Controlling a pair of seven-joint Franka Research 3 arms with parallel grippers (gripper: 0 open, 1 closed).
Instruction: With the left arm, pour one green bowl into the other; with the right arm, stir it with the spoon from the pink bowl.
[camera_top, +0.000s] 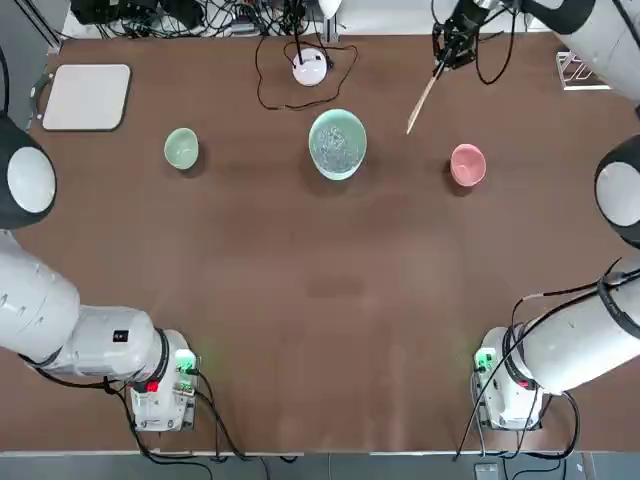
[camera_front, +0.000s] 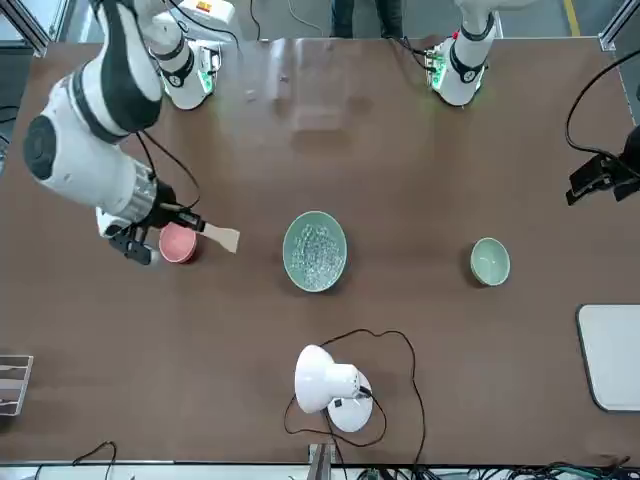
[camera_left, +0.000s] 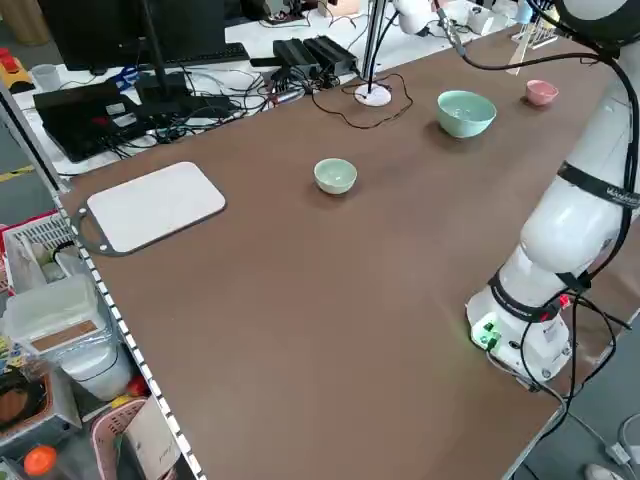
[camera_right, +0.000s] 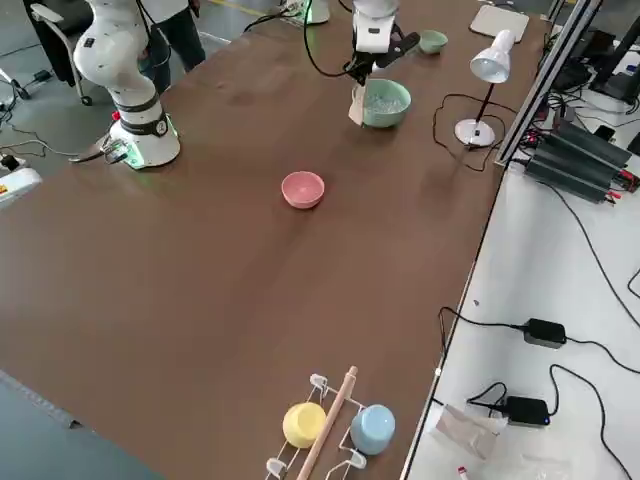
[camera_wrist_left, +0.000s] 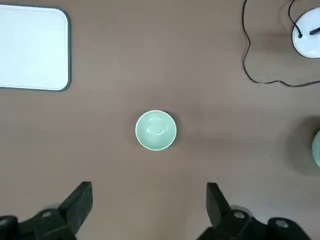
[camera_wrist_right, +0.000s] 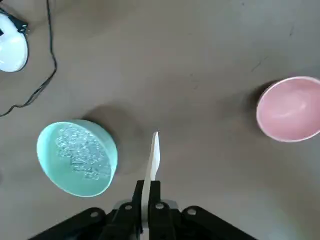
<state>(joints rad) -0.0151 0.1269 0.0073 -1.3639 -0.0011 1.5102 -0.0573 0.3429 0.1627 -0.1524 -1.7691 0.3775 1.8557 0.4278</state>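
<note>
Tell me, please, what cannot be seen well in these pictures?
- Spoon: its handle end is hidden between the right gripper's shut fingers in the top and right wrist views.
- Large bowl: cut off by the picture's edge in the left wrist view.
- Left gripper: only its open fingertips show in the left wrist view; in the front view it is a dark shape at the edge.

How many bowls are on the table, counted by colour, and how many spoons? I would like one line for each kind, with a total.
Green bowls: 2, the small green bowl and the large green bowl
Pink bowls: 1, the pink bowl
Spoons: 1, the spoon, held above the table by the right gripper
Total: 4
</note>
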